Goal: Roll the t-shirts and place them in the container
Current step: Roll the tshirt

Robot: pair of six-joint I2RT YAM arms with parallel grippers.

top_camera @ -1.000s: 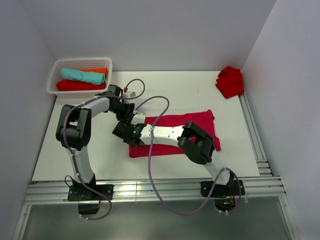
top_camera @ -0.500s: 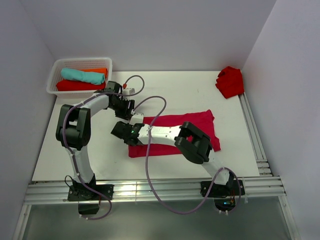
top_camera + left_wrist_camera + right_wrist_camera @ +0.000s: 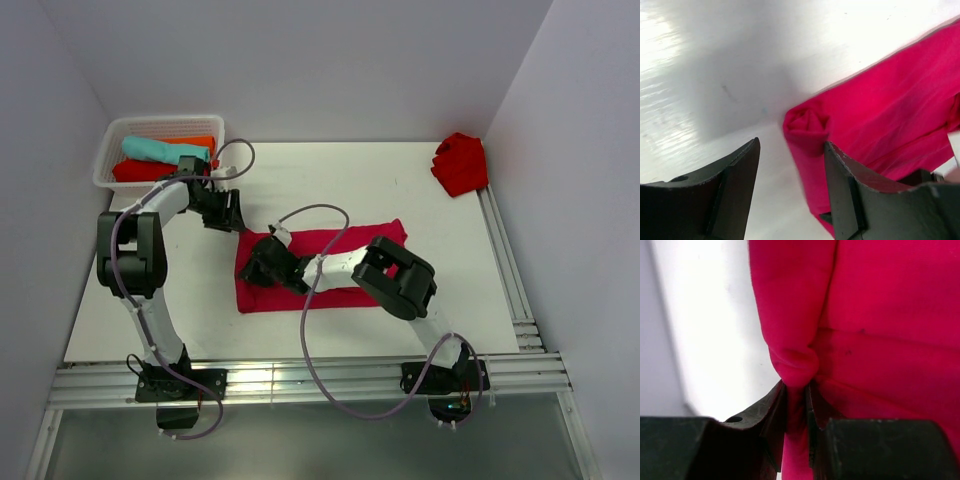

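The pinkish-crimson t-shirt [image 3: 340,268] lies on the table folded into a long strip. My right gripper [image 3: 266,267] is at the strip's left end, shut on a bunched fold of the cloth [image 3: 796,390]; the shirt [image 3: 880,315] fills the right wrist view. My left gripper [image 3: 226,207] is open and empty just beyond the strip's far left corner. In the left wrist view the shirt [image 3: 885,110] has a small curled corner just ahead of the open gripper [image 3: 791,145]. No neck label shows.
A white basket [image 3: 108,152] at the back left holds rolled teal [image 3: 163,150], orange [image 3: 200,142] and scarlet [image 3: 150,172] shirts, close to my left arm. A crumpled scarlet shirt [image 3: 460,162] lies at the back right. Metal rails [image 3: 505,260] run along the right and near edges.
The crimson shirt has slid left with my right gripper holding its left end. My left gripper has moved away from the shirt, back and left toward the basket.
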